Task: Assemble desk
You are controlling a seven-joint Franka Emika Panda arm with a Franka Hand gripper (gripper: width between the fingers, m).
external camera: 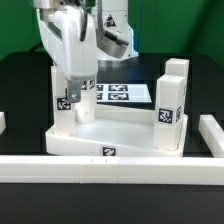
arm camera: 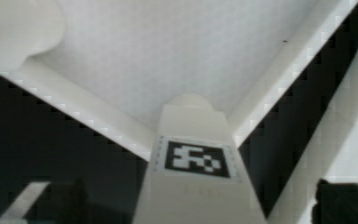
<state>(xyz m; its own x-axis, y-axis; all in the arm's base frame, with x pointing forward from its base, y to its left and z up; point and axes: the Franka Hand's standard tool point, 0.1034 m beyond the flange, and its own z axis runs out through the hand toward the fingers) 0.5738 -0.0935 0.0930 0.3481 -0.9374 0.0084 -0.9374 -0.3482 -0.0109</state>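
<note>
The white desk top [external camera: 120, 135] lies socket-side up in the middle of the exterior view, with a tag on its front rim. Two white square legs [external camera: 168, 105] [external camera: 178, 72] stand upright at its right corners. A third leg [external camera: 68, 100] with a tag stands at the near left corner. My gripper [external camera: 77, 92] is lowered over it. In the wrist view the tagged leg [arm camera: 197, 150] stands between my fingers [arm camera: 34, 203], with dark gaps on both sides. My gripper [arm camera: 190, 208] is open around it. The tray's floor [arm camera: 176, 50] lies beyond. A fourth leg stands behind my gripper at the far left corner.
The marker board [external camera: 118, 92] lies flat behind the desk top. White border rails run along the front [external camera: 110, 168], the exterior view's right [external camera: 211, 132] and the left edge [external camera: 2, 122]. The arm's base stands at the back.
</note>
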